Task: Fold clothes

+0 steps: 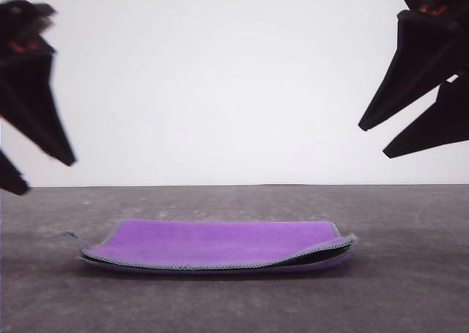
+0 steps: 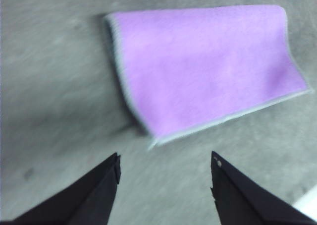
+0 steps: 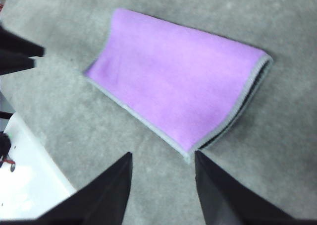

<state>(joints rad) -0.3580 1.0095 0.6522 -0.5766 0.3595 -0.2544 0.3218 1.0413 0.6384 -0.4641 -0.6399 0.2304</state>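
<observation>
The clothes [image 1: 220,243] are one purple cloth with light-grey edging, lying folded in half on the grey table [image 1: 410,274]. A dark inner face shows in the gap at its right end. My left gripper [image 1: 50,175] hangs open in the air above and to the left of the cloth, holding nothing. My right gripper [image 1: 372,142] hangs open above and to the right, also holding nothing. In the left wrist view the cloth [image 2: 208,66] lies beyond the spread fingers of the left gripper [image 2: 165,158]. In the right wrist view the cloth [image 3: 178,86] lies just beyond the right gripper [image 3: 163,155].
Bare grey table surrounds the cloth on all sides. A white base [image 3: 29,185] borders the table near the right arm. A plain white wall [image 1: 220,76] stands behind the table.
</observation>
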